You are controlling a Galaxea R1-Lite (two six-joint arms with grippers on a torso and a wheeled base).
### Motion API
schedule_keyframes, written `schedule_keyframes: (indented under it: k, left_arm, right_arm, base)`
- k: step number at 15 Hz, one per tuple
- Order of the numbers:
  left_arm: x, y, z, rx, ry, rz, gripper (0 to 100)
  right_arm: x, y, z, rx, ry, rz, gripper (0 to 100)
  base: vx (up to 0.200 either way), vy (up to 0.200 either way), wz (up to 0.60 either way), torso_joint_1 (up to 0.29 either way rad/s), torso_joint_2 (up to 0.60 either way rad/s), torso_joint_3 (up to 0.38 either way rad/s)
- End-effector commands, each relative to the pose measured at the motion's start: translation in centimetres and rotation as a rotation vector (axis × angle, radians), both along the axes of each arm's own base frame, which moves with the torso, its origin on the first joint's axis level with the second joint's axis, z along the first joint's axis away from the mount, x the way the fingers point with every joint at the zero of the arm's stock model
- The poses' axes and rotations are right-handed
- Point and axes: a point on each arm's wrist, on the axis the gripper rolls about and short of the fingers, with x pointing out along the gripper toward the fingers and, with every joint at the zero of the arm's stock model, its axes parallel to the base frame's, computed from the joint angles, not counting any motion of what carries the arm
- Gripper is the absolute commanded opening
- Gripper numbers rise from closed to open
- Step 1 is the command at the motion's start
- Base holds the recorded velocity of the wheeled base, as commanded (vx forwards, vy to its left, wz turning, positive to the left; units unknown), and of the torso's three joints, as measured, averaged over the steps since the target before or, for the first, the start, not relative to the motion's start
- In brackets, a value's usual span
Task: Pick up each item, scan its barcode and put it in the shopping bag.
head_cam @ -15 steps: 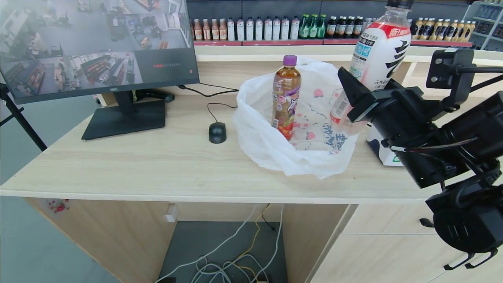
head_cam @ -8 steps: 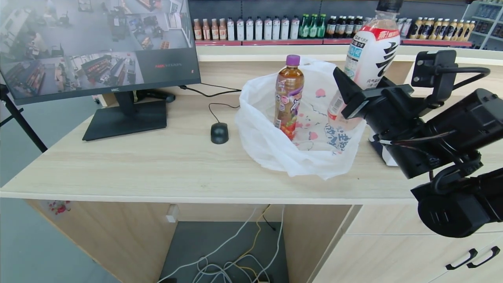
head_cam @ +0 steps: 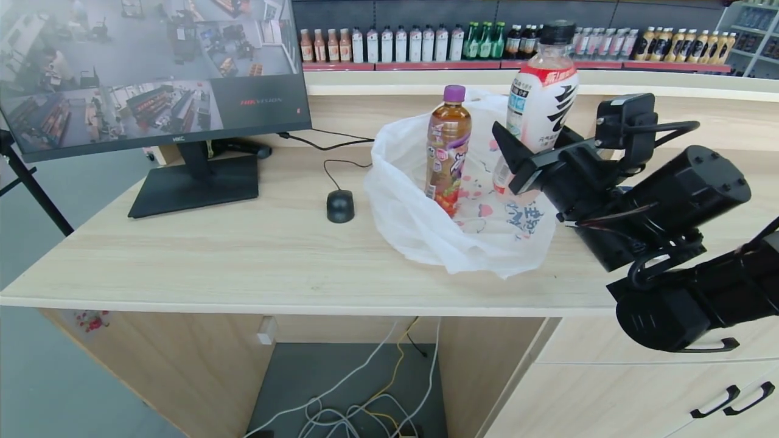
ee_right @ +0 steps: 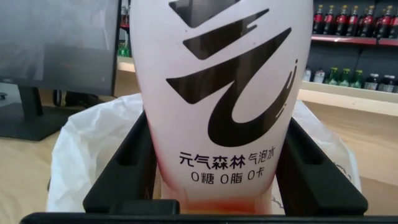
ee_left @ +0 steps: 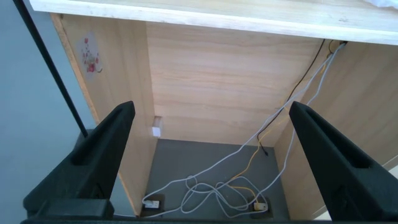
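Now | right gripper (head_cam: 518, 165) clenched on the white bottle (head_cam: 541, 103), jaws pressing its lower body from both sides | bottle nearly upright, cap up, over the right side of the shopping bag (head_cam: 414, 225), near the brown bottle (head_cam: 447, 146) standing inside | left gripper (ee_left: 211, 155) spread wide in front of the counter (head_cam: 243, 255).

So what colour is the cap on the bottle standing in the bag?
Purple; the cap shows best in the head view.
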Motion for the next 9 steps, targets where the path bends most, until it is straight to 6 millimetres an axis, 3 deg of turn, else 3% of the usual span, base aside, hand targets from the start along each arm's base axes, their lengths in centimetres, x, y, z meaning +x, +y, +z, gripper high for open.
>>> schedule_keyframes:
  k: [1,9]
  left_arm:
    - [0.0,0.0,0.0,0.000,-0.001,0.000,100]
    - [0.0,0.0,0.0,0.000,-0.001,0.000,100]
  right_arm:
    - [1.2,-0.3,-1.5,-0.011,0.041,-0.018,0]
    - [3.8,-1.0,-4.0,-0.006,0.099,-0.046,0]
  base:
    - [0.000,0.000,0.00,0.000,0.00,0.000]
    - [0.000,0.000,0.00,0.000,0.00,0.000]
